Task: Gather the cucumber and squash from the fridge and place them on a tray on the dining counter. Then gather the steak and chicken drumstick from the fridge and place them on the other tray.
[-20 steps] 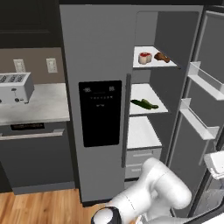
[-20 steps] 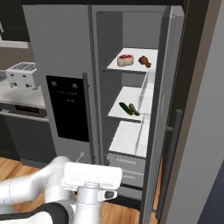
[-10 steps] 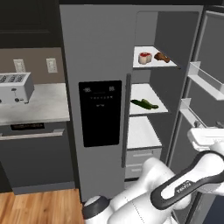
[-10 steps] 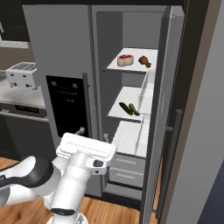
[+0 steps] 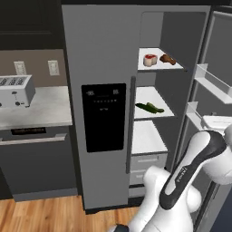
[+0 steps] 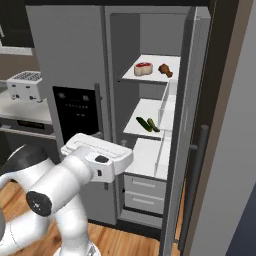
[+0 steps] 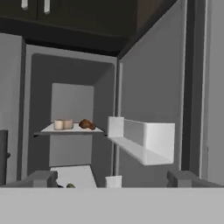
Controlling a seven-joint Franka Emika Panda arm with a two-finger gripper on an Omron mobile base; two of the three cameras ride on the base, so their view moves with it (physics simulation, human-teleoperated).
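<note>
Facing fridge — door open

I have the white arm bent at the elbow and raised in front of me, hand level and pointing forward, with the gripper spread wide, its two dark fingertips far apart and holding nothing

Arm raised from low at base, hand now level with fridge upper shelf
</note>
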